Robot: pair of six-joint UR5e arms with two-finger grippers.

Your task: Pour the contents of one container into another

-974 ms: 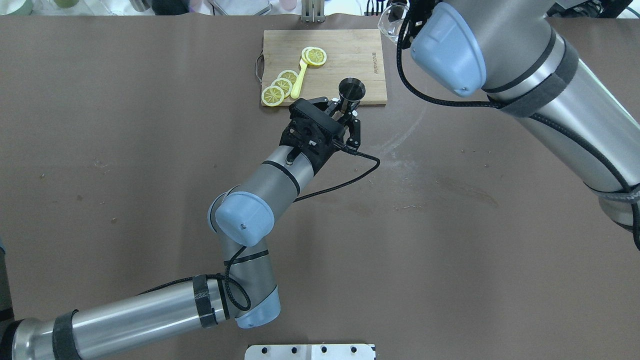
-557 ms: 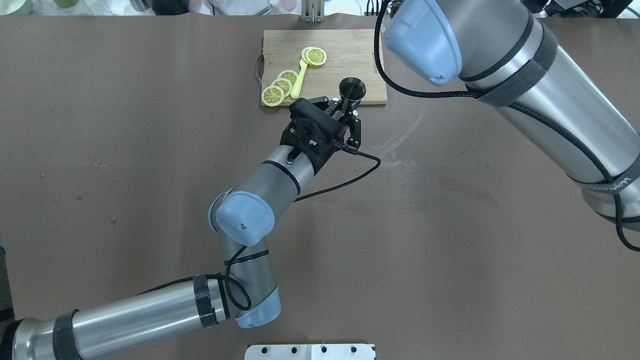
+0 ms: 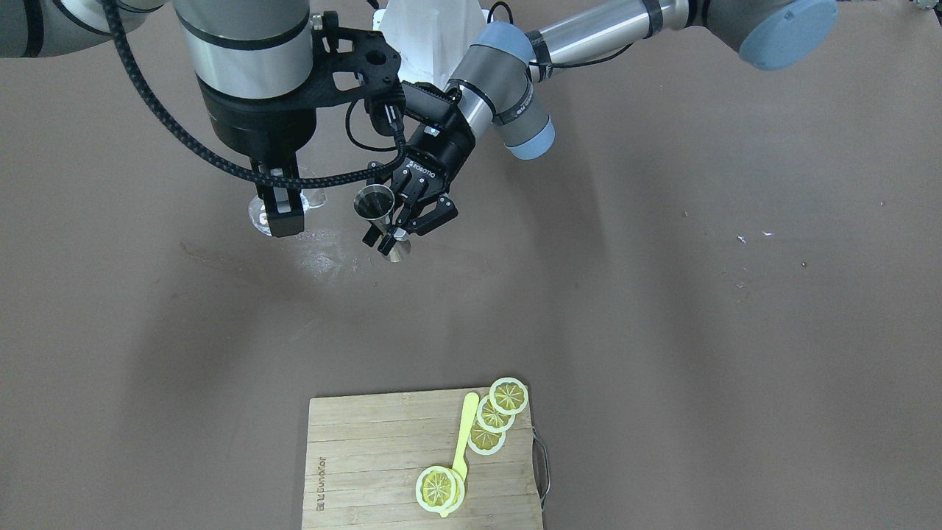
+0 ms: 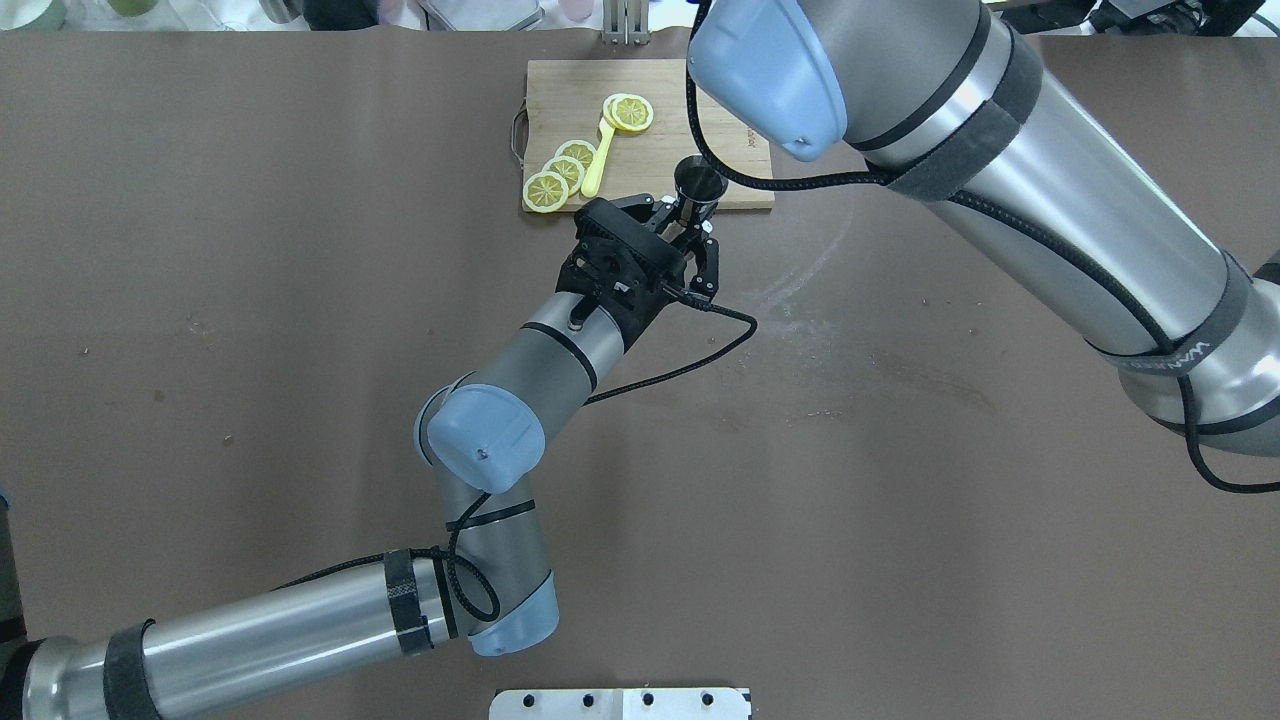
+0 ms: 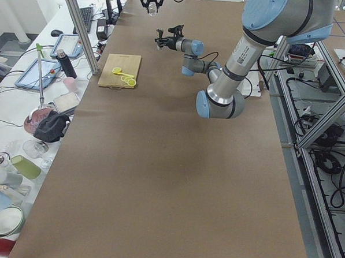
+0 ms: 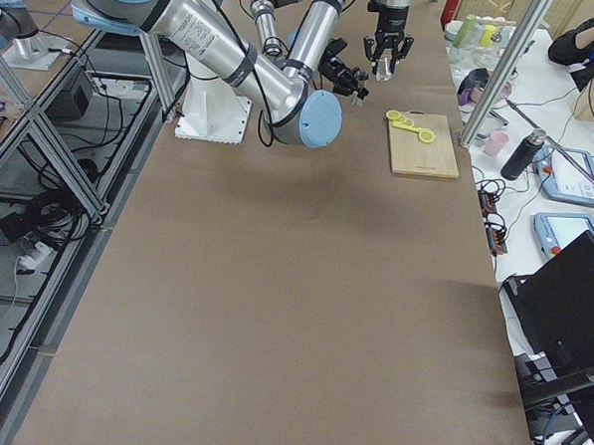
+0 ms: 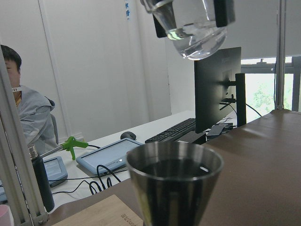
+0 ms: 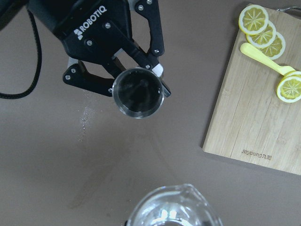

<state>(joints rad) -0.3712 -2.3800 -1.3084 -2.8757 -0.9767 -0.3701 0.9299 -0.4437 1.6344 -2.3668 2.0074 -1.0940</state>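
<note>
Brown table point(image 4: 300, 250) spread wide underneath, a monitor point(image 7: 218, 84) past its far edge. Nearest the robot: holds the steel jigger point(image 8: 138, 92) upright and clear of the surface, pinched at its narrow waist by the clenched left gripper point(image 3: 390, 237). Looks a sound hold: stiff, light metal, yet smooth and tapered, so liable to swivel under a slack pinch. Slightly beyond, to its right and higher: holds the clear glass cup point(image 7: 190, 33) in the right gripper point(image 3: 285, 210), clamped across the body, near upright, off to one side of the jigger's mouth rather than over it. Likely bottom-heavy from the thick base, slick and breakable; wants a firm grip around the wall and a slow tilt toward the flared rim. Cannot tell how much liquid inside. Farthest out: cutting board point(image 3: 368, 442) with lemon slices point(image 3: 508, 395) and a yellow spoon point(image 3: 464, 434), well apart from both.
</note>
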